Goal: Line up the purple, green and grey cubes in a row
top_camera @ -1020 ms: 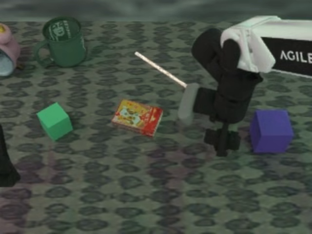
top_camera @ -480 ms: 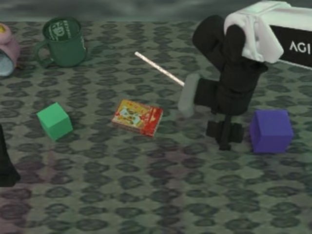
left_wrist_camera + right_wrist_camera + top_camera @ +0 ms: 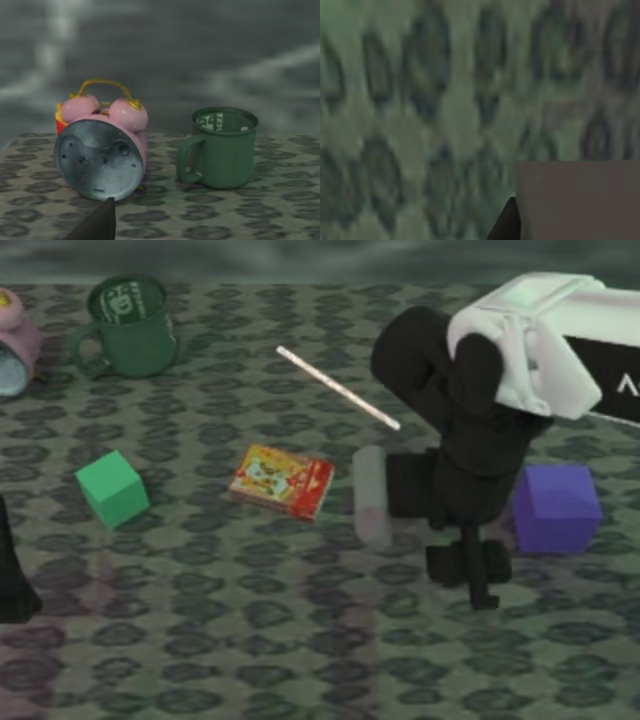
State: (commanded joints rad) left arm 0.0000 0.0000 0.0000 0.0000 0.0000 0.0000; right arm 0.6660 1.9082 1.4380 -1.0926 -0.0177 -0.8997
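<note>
My right gripper hangs over the right part of the table, just left of the purple cube. In the right wrist view a flat grey block face fills one corner beside a dark finger, probably the grey cube, though I cannot tell whether my fingers clamp it. The purple cube sits flat, edges roughly square to the table (a cube, so no long axis). The green cube lies far left, turned slightly. My left arm is parked at the left edge; its grip state is not visible.
</note>
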